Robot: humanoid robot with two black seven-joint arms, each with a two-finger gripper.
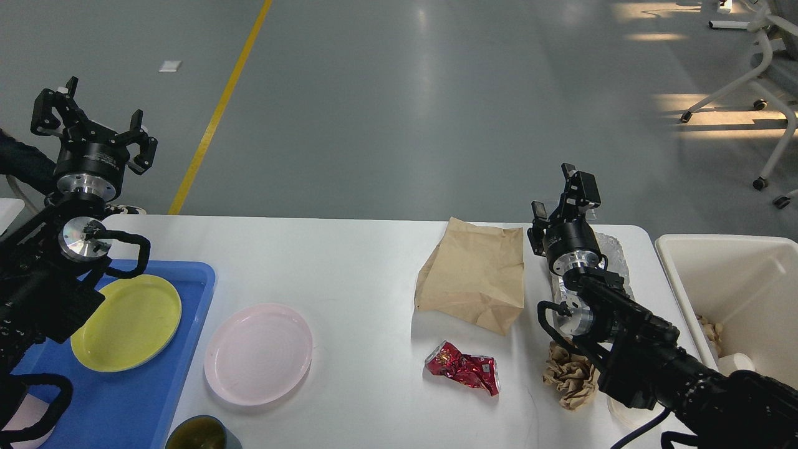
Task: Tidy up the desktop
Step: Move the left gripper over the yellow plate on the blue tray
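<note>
The white desktop carries a brown paper bag, a crushed red can, a crumpled wad of brown paper and a pink plate. My left gripper is raised above the table's far left corner, open and empty. My right gripper hovers just right of the bag's top edge, over a foil container. Its fingers stand apart with nothing held. The right arm hides part of the foil and of the paper wad.
A blue tray at the near left holds a yellow plate. A cream bin stands off the right edge with crumpled paper inside. A dark green cup sits at the front edge. Office chair legs stand far right.
</note>
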